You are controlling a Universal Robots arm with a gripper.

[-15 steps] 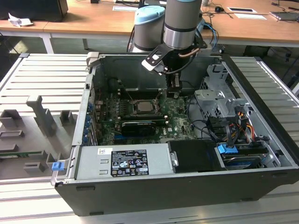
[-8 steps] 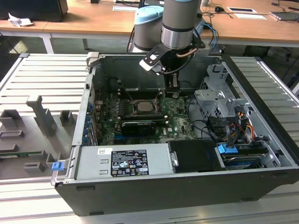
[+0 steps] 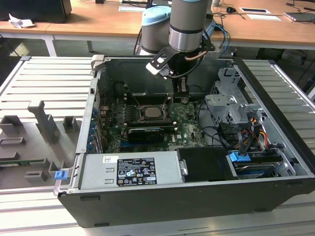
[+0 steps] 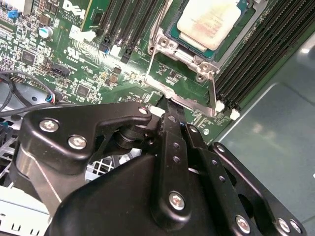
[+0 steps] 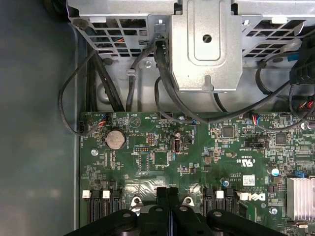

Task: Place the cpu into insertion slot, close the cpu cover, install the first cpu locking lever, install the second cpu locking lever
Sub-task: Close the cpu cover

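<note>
CPU (image 4: 206, 22) seated in insertion slot (image 4: 168, 45); you'll see cpu cover (image 4: 212, 93) flipped open, gripper (image 4: 170, 104) jaws closed, empty, at its edge.

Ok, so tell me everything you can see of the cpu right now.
The cpu is a small flat square chip with a pale silvery metal top and a teal-green edge. It lies flat in the insertion slot on the green motherboard, its top bare: the cpu cover is swung open off it. The gripper is apart from it, at the cover's far edge.
</note>
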